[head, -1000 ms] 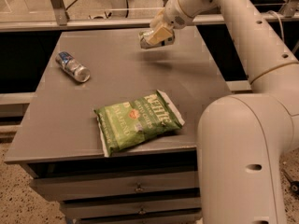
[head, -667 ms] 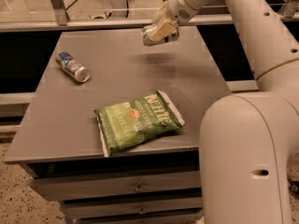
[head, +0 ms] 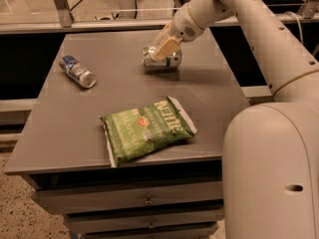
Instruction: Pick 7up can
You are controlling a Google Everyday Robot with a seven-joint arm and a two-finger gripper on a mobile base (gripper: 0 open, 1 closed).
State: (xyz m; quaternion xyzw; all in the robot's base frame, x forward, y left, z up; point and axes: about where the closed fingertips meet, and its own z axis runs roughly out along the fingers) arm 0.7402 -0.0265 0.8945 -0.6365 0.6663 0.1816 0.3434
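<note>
Grey flat surface, drawers beneath. Near middle: crinkled green chip bag, lying flat. Far left: silver-blue can on its side, well apart. Far middle: 7up can, green and silver cylinder, sideways, pinched in the pale tool; nothing crowds it.

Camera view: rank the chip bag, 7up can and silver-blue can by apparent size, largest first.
1. chip bag
2. 7up can, in the claw over the table's far side, and silver-blue can: look alike, unranked.
</note>
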